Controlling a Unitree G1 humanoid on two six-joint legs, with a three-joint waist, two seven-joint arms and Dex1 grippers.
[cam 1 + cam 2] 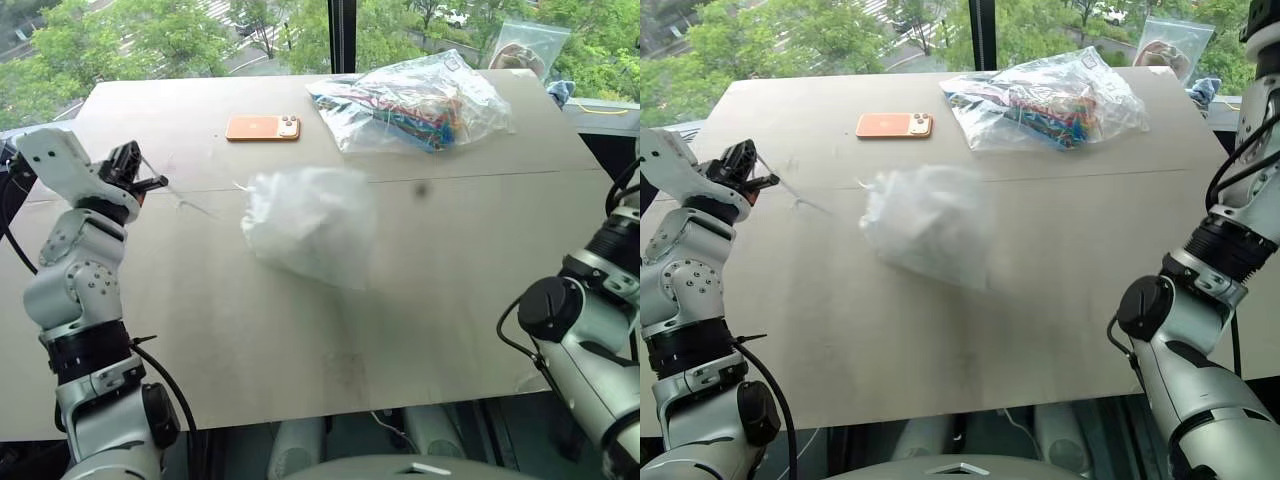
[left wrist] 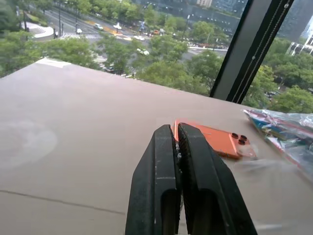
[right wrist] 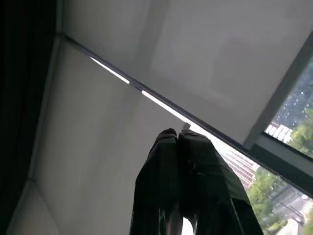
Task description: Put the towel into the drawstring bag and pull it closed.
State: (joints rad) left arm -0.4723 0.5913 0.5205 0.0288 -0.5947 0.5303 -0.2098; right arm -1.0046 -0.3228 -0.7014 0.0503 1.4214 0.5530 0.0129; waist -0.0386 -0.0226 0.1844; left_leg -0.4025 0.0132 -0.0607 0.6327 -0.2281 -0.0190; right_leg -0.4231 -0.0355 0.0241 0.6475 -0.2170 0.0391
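Daylight pours in from the window (image 1: 200, 40) behind the table (image 1: 300, 340), lighting its top evenly — shadows are faint and soft. The drawstring bag (image 1: 305, 225) is smeared by motion blur (its edges dissolve), while the phone (image 1: 262, 127) stays crisp. The right wrist view is dim, its ceiling (image 3: 98, 127) grey — one bright strip glares.

A wide, flat, pale grey-brown table (image 1: 420, 300) runs up to a window looking over green treetops (image 1: 150, 40). An orange smartphone (image 1: 262, 127) lies flat, camera side up, on the table's far half. Just beside the phone, toward the table's far right corner, rests a crumpled clear plastic bag of colourful items (image 1: 415, 100). Behind that bag, past the table's far edge, a smaller clear zip bag (image 1: 528, 45) stands against the window. A dark vertical window post (image 1: 342, 35) rises behind the table.
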